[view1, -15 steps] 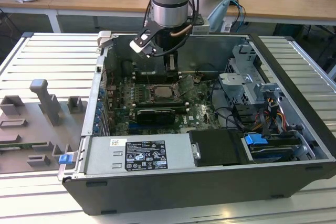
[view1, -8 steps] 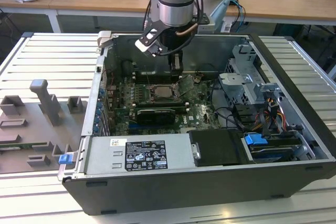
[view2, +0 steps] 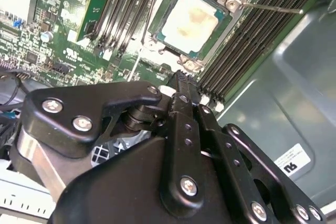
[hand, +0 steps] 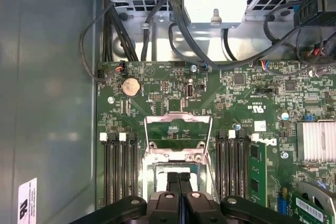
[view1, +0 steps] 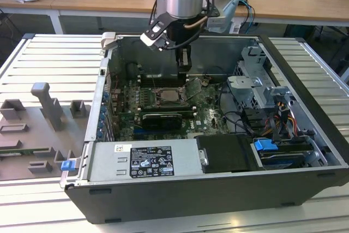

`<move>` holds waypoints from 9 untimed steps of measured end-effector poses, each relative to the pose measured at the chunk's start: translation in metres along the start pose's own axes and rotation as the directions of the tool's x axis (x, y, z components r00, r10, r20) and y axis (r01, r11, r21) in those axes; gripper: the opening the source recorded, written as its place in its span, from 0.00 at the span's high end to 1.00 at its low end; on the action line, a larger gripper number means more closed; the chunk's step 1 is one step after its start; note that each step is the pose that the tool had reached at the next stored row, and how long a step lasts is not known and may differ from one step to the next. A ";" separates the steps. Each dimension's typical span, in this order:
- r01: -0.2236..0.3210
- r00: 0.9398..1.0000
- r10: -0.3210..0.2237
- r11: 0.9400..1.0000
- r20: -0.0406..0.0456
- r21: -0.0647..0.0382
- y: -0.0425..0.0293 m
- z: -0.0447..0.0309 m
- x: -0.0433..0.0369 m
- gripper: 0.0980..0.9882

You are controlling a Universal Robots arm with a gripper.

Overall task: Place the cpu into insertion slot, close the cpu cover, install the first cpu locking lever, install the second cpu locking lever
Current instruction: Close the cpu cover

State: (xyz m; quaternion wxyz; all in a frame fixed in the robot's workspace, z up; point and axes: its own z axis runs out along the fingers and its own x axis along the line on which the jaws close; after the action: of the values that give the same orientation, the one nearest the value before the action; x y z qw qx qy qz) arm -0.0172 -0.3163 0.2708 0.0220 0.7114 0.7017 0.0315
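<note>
The cpu (view2: 190, 22), pale silvery-beige, lies flat in the insertion slot (view2: 227, 3) on the green board. The exterior view has the cpu (view1: 170, 95) in the middle of the open case. The cpu cover (hand: 173, 155), a silvery frame with a cut-out middle, stands swung open off the slot, and it shows tilted up (view1: 192, 87) just to the cpu's right in the exterior view. My gripper (view1: 184, 70) hangs over the slot's far edge, close to the raised cover. Its black fingers (hand: 178, 179) are pressed together, shut with nothing between them. A thin locking lever rod (view2: 273, 9) sticks out beside the slot.
Long black memory slots (hand: 118, 169) flank the socket on both sides. The case walls (view1: 103, 107) enclose the board. A drive cage with cables (view1: 256, 85) fills the exterior view's right. A power supply (view1: 147, 159) lies along the front. Grey fixture blocks (view1: 46, 102) stand outside the case.
</note>
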 end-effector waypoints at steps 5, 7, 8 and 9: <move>0.000 1.000 0.000 1.000 0.000 0.000 0.0053 0.0003 0.0001 0.99; 0.000 1.000 0.000 1.000 0.000 0.000 0.0128 0.0009 0.0002 0.99; 0.000 1.000 0.000 1.000 0.000 0.000 0.0160 0.0011 0.0002 0.99; 0.000 1.000 0.000 1.000 0.000 0.000 0.0180 0.0013 0.0002 0.99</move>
State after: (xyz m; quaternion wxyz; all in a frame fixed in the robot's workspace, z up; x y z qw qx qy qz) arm 0.0009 -0.3163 0.2709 0.0221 0.7114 0.7017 0.0313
